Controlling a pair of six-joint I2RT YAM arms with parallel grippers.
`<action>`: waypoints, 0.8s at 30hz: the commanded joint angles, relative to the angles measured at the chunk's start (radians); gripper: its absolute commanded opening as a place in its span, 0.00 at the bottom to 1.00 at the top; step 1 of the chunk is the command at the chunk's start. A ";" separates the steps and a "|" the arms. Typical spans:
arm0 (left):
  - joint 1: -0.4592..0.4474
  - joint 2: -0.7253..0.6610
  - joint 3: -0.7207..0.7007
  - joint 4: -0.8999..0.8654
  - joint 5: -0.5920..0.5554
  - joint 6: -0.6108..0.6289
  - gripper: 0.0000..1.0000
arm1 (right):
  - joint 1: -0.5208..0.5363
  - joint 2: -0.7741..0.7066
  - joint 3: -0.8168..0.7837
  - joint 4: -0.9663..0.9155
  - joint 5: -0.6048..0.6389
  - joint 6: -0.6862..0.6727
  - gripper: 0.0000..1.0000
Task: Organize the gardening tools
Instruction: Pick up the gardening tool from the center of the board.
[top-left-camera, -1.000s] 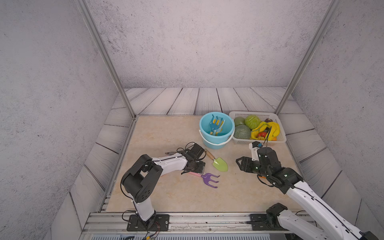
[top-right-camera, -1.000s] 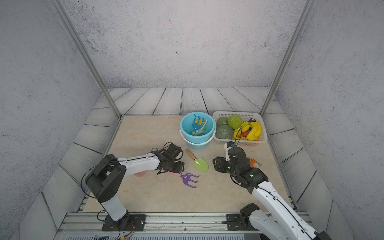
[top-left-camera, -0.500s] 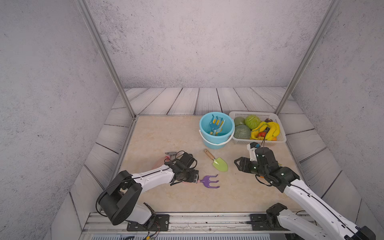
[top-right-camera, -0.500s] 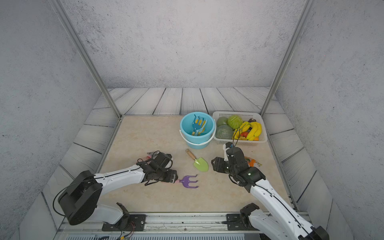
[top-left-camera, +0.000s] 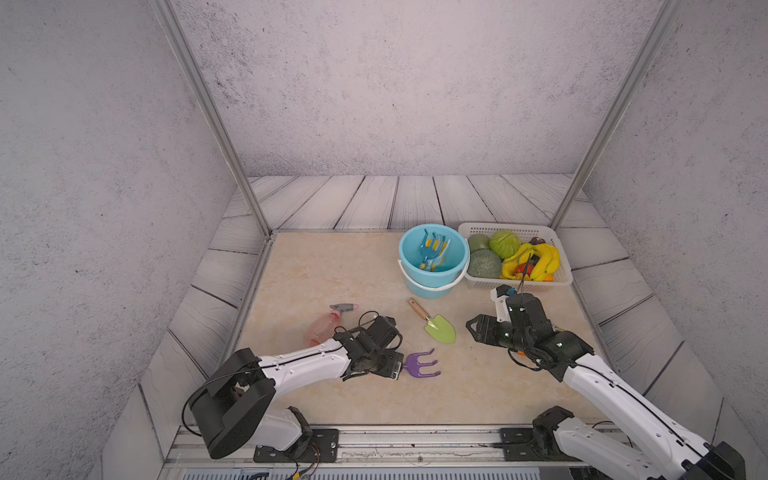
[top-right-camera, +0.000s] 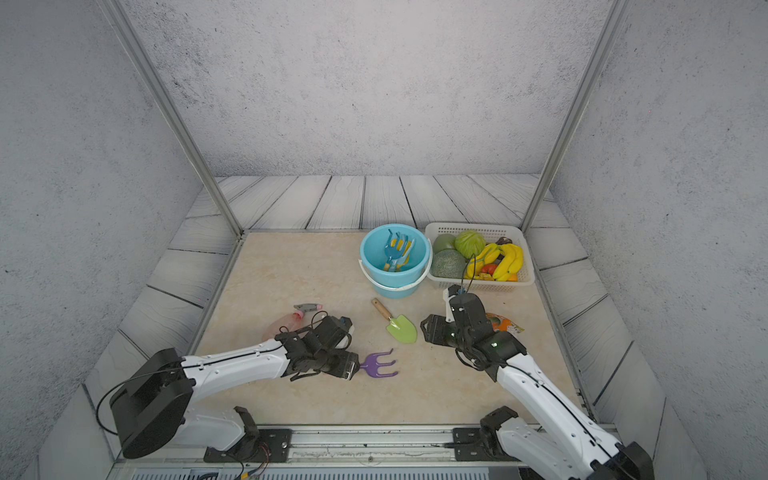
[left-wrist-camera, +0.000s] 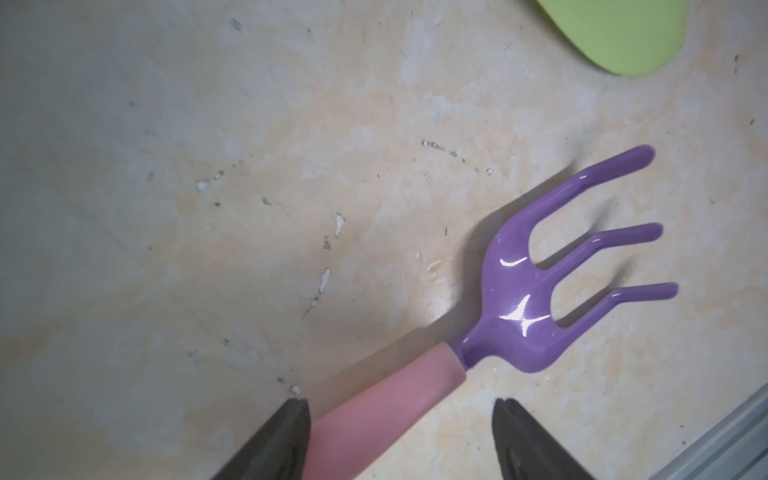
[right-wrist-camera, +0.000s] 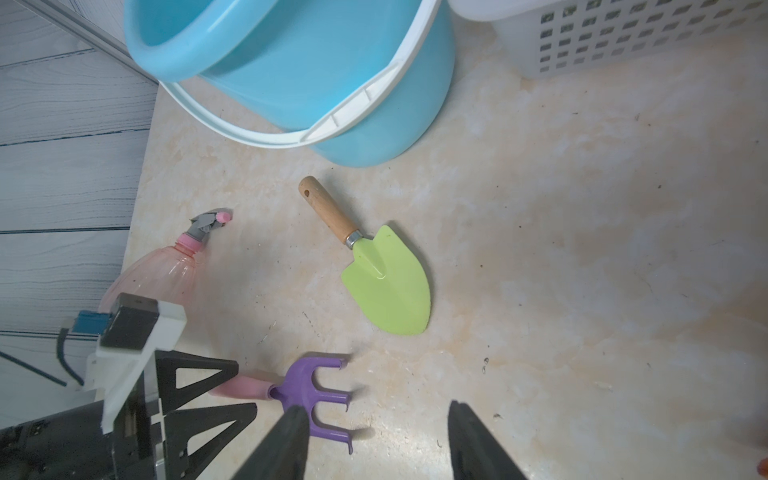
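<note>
The purple rake (top-left-camera: 422, 365) (left-wrist-camera: 536, 286) lies flat on the table near the front. My left gripper (top-left-camera: 397, 368) (left-wrist-camera: 401, 415) is open and straddles its pink handle; one finger touches the handle and the other stands clear. The light-green trowel (top-left-camera: 438, 328) (right-wrist-camera: 386, 282) lies between the arms. The pink spray bottle (top-left-camera: 320, 328) lies on its side behind the left arm. A blue rake (top-left-camera: 430, 245) and a yellow scoop (top-right-camera: 409, 249) sit in the bucket. My right gripper (top-left-camera: 473, 328) (right-wrist-camera: 376, 415) is open and empty, just right of the trowel.
The light-blue bucket (top-left-camera: 432, 286) stands at the back, with a white basket (top-left-camera: 515, 228) of plastic fruit and vegetables beside it. An orange packet (top-right-camera: 505, 324) lies by the right arm. Metal posts and panel walls close in the sides.
My left gripper has come forward from near the spray bottle to the rake's handle, uncovering the bottle. The rake has turned slightly. The right arm has barely moved.
</note>
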 joint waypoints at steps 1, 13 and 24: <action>-0.026 -0.013 -0.004 -0.082 -0.114 0.031 0.73 | 0.000 0.010 0.001 0.009 -0.011 0.004 0.59; -0.129 0.000 -0.004 -0.087 -0.196 0.065 0.61 | 0.002 0.018 0.001 0.014 -0.013 0.007 0.58; -0.158 0.105 0.045 -0.072 -0.183 0.100 0.53 | 0.002 0.001 0.004 -0.002 0.003 0.005 0.58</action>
